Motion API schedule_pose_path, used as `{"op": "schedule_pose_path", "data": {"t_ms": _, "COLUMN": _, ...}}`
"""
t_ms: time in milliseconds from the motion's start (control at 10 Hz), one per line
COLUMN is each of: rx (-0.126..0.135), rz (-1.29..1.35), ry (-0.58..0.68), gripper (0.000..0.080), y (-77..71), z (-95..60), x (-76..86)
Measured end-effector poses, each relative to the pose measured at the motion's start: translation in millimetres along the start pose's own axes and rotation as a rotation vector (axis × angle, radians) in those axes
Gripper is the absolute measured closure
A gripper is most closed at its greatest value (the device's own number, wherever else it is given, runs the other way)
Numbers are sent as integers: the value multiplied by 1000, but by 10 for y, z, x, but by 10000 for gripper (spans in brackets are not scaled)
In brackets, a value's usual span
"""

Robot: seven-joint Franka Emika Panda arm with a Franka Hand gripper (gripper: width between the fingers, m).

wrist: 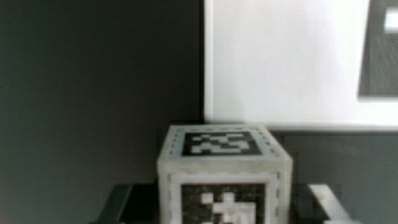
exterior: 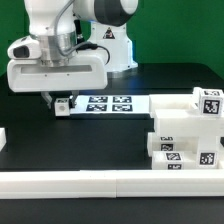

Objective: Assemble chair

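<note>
A small white chair block [wrist: 221, 172] bearing marker tags stands between the fingers [wrist: 125, 203] of the hand [exterior: 62, 103], low over the black bench [exterior: 60, 140]. They grip it. The arm reaches straight down, marker board [exterior: 112, 103] just beside the hand.

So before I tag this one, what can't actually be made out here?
- Wrist view: the block is cut off by the frame edge, so its base is unseen.
- Wrist view: the marker board is blurred.
- Exterior view: tags on the stacked chair parts are too small to read.
</note>
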State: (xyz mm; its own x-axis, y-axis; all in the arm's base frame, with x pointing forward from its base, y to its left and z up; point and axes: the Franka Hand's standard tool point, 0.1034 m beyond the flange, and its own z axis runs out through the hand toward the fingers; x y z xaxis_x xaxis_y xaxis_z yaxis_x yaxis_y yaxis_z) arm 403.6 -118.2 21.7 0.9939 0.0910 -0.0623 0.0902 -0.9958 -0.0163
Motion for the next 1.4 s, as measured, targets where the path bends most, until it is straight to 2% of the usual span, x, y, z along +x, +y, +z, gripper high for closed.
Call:
{"op": "schedule_pose_path", "data": {"t_ms": 100, "rx": -4, "rz": -70, "ry": 24, "gripper": 518, "y": -86, "z": -50, "x": 185}}
{"op": "schedule_pose_path", "data": {"t_ms": 200, "rx": -40, "rz": -191, "ry": 68, "gripper": 518, "y": -151, "z": -84, "x": 308}}
{"op": "schedule_pose_path", "data": {"t_ms": 300, "rx": -62, "rz": -258, "ry": 76, "gripper": 518, "y": -146, "z": -65, "x": 273}}
{"op": "schedule_pose_path", "data": {"t_ms": 500, "rx": -71, "rz": -405, "ry": 57, "gripper": 518, "y": -108, "z": -59, "x": 256}}
{"op": "schedule_pose_path", "data": {"t_ms": 600, "rx": -104, "rz": -510, "ry": 68, "gripper": 518, "y": -138, "z": -72, "x": 302}}
{"op": "schedule_pose_path", "data": {"t_ms": 700, "rx": -153, "rz": -711, "ry": 94, "gripper": 518, "y": -327, "z": -80, "x": 382}}
{"op": "schedule_pose_path", "data": {"t_ms": 800, "rx": -148, "rz": -921, "ry": 67, "gripper": 518, "y": -482, "z": -70, "x": 396}}
{"op": "schedule_pose_path", "data": {"t_ms": 900, "rx": -149, "rz": -1008, "ry": 52, "gripper": 517, "y": -500, "z": -65, "x": 397}}
{"op": "schedule_pose_path", "data": {"t_ms": 1300, "rx": -161, "rz": -1207, "ry": 21, "gripper": 517, "y": -447, "z": -51, "x": 373}}
{"op": "schedule_pose_path", "data": {"t_ms": 1400, "rx": -145, "rz": -1357, "ry": -23, "gripper": 517, "y": -448, "z": -24, "x": 328}}
